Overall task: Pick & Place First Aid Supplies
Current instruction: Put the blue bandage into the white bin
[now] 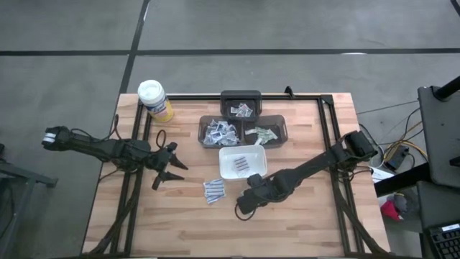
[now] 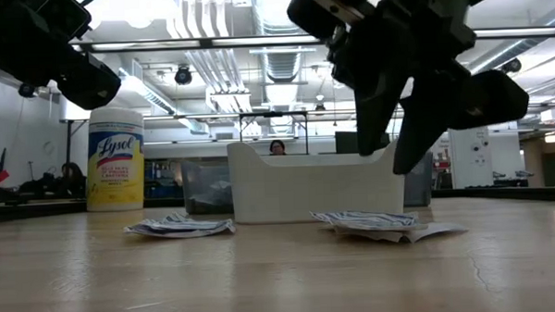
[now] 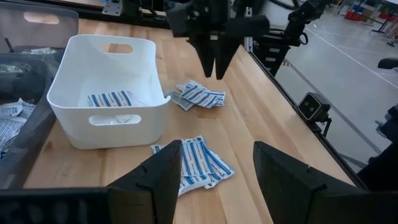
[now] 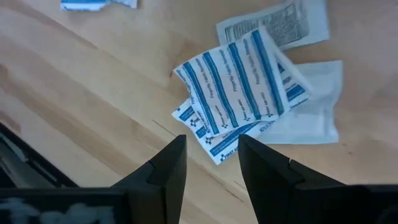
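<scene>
The first aid supplies are small flat packets, white with blue stripes. One pile (image 1: 213, 189) lies flat on the wood in front of the white tray (image 1: 228, 170). A second pile (image 4: 249, 87) lies under my right gripper (image 4: 211, 149), which hangs open just above it (image 2: 397, 133). A few packets (image 3: 111, 98) lie inside the tray. My left gripper (image 1: 169, 173) is open above the table's left part, clear of everything, facing the near pile (image 3: 196, 165).
Three dark bins (image 1: 241, 104) (image 1: 219, 131) (image 1: 266, 133) holding more packets stand beyond the tray. A yellow canister with a white lid (image 1: 154, 99) stands at the far left corner. Bare wood lies along the near edge (image 1: 215, 237).
</scene>
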### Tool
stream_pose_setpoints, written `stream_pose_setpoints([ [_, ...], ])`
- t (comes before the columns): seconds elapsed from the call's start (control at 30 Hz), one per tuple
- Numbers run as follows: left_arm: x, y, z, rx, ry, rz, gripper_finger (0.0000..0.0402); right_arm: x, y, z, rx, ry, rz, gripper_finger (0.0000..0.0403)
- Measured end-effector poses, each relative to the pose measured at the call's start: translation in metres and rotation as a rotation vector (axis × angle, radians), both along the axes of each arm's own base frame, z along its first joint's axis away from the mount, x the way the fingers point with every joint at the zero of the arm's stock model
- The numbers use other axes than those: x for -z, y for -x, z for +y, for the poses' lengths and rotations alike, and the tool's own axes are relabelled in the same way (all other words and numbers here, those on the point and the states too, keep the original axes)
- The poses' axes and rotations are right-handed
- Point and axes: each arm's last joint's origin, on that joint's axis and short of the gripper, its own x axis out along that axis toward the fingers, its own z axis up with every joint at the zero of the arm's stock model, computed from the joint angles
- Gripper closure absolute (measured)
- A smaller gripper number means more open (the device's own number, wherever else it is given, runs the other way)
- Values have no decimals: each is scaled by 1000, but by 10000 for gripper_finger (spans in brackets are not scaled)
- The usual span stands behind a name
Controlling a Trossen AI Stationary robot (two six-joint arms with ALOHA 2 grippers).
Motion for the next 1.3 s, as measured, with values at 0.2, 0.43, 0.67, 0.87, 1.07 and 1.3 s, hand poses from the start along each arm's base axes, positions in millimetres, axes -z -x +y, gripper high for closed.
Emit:
stream_pose_setpoints([
  [0.2,0,1,-1,47,4,3,204,4,-2,0,49,-25,14,271],
  [0.43,0,1,-1,60,-24,-6,204,9,-1,-4,121,-15,28,280],
  [0.67,0,1,-1,63,-35,-10,204,20,6,-7,140,-3,72,282],
  [0.87,0,1,-1,64,-38,-11,204,27,9,-12,148,5,88,286],
  [1.07,0,1,-1,63,-38,-11,204,32,10,-17,157,11,98,288],
  [1.3,0,0,-1,63,-37,-17,204,40,3,-18,142,2,73,287],
])
